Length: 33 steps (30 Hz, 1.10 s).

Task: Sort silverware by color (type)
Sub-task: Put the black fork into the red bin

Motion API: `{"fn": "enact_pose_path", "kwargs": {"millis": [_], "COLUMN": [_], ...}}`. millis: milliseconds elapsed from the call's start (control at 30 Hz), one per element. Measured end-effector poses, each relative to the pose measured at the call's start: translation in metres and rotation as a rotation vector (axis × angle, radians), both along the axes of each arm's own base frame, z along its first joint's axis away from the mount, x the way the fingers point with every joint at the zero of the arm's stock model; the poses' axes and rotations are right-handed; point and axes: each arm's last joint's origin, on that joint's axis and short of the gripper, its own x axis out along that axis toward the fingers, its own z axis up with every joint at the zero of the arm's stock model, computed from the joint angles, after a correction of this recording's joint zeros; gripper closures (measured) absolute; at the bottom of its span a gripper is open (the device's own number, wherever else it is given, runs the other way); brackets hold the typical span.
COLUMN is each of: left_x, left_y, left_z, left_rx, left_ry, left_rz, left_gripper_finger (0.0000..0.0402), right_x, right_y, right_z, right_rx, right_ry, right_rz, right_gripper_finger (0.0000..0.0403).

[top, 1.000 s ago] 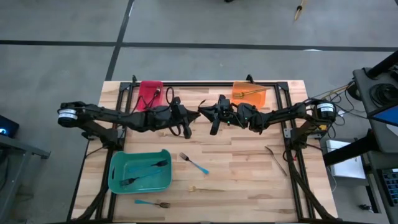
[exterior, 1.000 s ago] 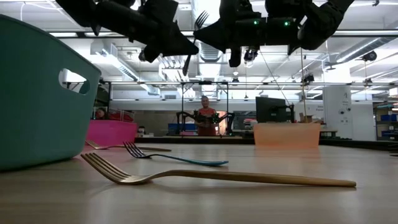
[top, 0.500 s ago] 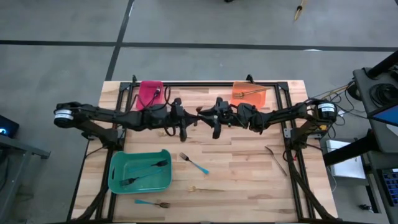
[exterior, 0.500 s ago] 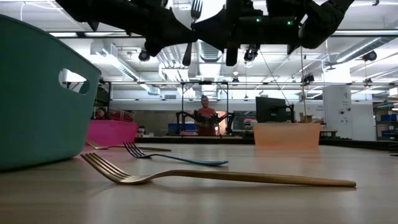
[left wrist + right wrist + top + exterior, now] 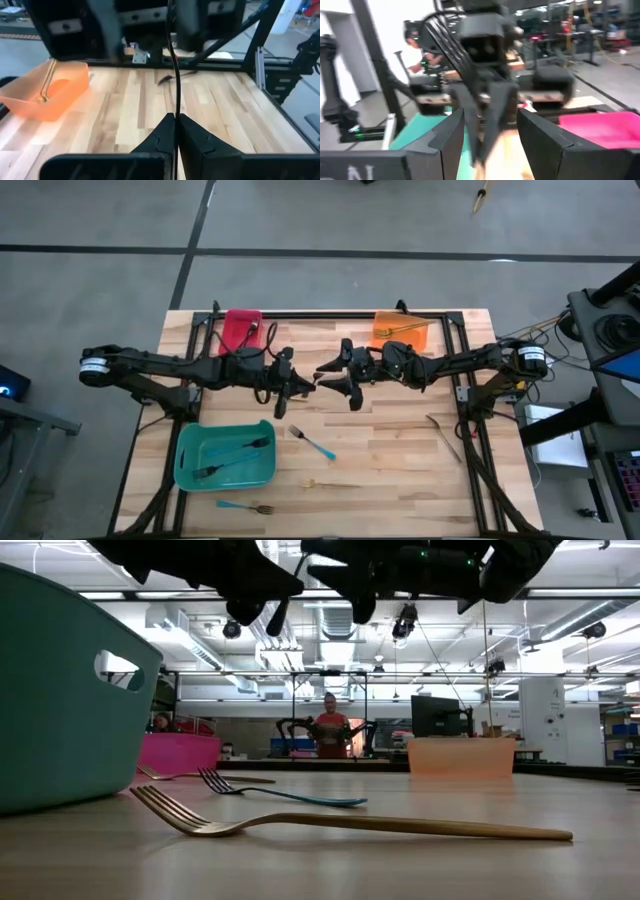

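Observation:
A dark grey fork (image 5: 172, 75) is up in the air over the middle of the table, with my left gripper (image 5: 176, 119) shut on it. My right gripper (image 5: 495, 140) faces it from the table's right, open, one finger on either side of the left gripper (image 5: 485, 115), and touches nothing. In the high view the two grippers (image 5: 297, 383) (image 5: 335, 380) almost meet. A blue-handled fork (image 5: 313, 444), a gold fork (image 5: 335, 484), a second blue-handled fork (image 5: 246, 507) and a dark fork (image 5: 443, 436) lie flat on the table. My left gripper pinches the fork's thin handle (image 5: 175, 111) between its two fingertips, which come in about level from the table's left and lie across it. The fork stands roughly upright above the fingers, lifted clear of the table. Its part below the fingers can be seen.
A teal bin (image 5: 190, 465) with dark forks stands near left, a red bin (image 5: 241, 330) far left, and an orange bin (image 5: 402, 332) with a gold fork far right. A black frame rims the table. People stand in the room beyond.
My right gripper has opened and let go of the dark fork, which stays in my left gripper. Both wrists have turned, the fork has gone up a little, and it stands more upright than before.

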Motion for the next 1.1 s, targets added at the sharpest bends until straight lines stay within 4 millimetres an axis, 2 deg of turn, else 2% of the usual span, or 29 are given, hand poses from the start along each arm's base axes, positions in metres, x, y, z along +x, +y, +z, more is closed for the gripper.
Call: {"fn": "enact_pose_path", "kwargs": {"millis": [367,467,567,633,900,1100], "left_x": [0.0,0.0,0.0,0.0,0.0,0.001], "left_y": [0.0,0.0,0.001,0.001,0.002,0.005], "left_z": [-0.001,-0.001,-0.001,-0.001,0.0,0.006], "left_rx": [0.004,0.005,0.006,0.006,0.012,0.067], "left_ry": [0.01,0.012,0.012,0.01,0.009,-0.001], "left_rz": [0.003,0.006,0.009,0.009,0.046,0.081], "left_gripper_finger": [0.0401,0.0401,0.0401,0.0401,0.0395,0.0352], "right_x": [0.01,0.01,0.01,0.01,0.01,0.01], "right_y": [0.009,0.008,0.007,0.007,0.007,0.005], "right_z": [0.022,0.024,0.024,0.024,0.024,0.025], "right_rx": [-0.116,-0.12,-0.122,-0.133,-0.129,-0.117], "right_ry": [-0.043,-0.047,-0.045,-0.045,-0.043,-0.028], "right_rz": [0.043,0.007,-0.027,-0.035,-0.071,-0.12], "right_gripper_finger": [0.0255,0.0295,0.0363,0.0383,0.0393,0.0394]}}
